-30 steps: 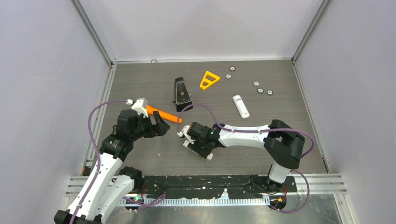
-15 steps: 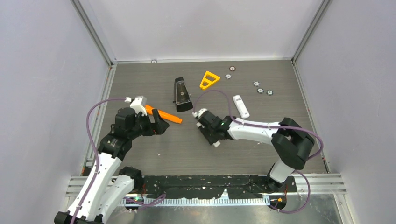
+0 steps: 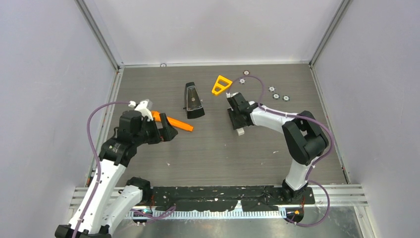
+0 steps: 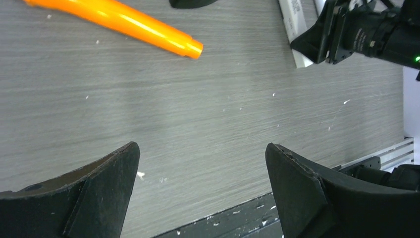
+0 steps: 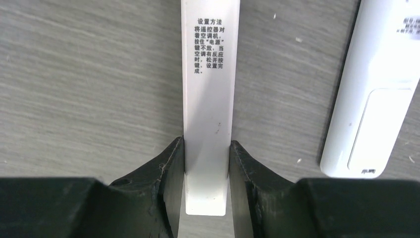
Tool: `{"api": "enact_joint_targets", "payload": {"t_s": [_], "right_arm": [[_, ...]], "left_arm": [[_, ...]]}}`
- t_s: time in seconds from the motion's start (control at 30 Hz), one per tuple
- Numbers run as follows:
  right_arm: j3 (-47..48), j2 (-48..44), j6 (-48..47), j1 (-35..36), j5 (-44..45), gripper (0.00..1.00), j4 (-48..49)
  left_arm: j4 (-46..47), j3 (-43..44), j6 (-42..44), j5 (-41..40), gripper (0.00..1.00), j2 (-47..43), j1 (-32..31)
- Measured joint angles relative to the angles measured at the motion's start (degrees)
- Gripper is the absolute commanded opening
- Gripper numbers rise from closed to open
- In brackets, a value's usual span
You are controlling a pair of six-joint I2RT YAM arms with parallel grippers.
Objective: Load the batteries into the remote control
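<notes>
My right gripper (image 5: 207,144) is shut on a thin white remote (image 5: 210,74) with printed Chinese text, holding it near one end low over the table. In the top view this gripper (image 3: 236,119) is right of centre, and one end of the held remote (image 3: 240,132) sticks out. A second white remote (image 5: 369,94) lies just to the right; in the top view my arm hides it. My left gripper (image 4: 200,146) is open and empty above bare table, at the left in the top view (image 3: 167,132). No batteries are in view.
A long orange pen-like tool (image 3: 173,122) lies by the left gripper and also shows in the left wrist view (image 4: 119,22). A black wedge (image 3: 193,100), a yellow triangle (image 3: 221,84) and several silver discs (image 3: 276,95) lie at the back.
My right arm has swung from the table's near middle to the back right, carrying the white remote up beside the second remote. The left arm has barely moved.
</notes>
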Motion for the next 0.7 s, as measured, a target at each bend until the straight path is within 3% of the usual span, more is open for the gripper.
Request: {"api": "enact_joint_targets", "payload": {"t_s": [0.2,0.37,0.5,0.7], "right_arm": [[2.6,1.9,0.9,-1.2,-0.4,0.74,0.2],[2.3,-0.3,3.9,-1.4,0.5,0.98,-1.4],[0.5,-10.6,6.7,-1.6,1.3,0.96,-3.4],[-3.1,-38.1,11.1,-1.6,7.3,0.95,-6.4]], "left_arm": [[-3.0,-0.2,-0.3,-1.4,1.0,-4.2,0.0],[-4.1,-0.5,0.1,-1.2,1.0,-10.2,0.0],[-6.5,-0.2,0.2,-1.0,1.0,-14.8,0.0],[-13.9,5.0,0.5,-3.6,1.0,-20.0,0.0]]}}
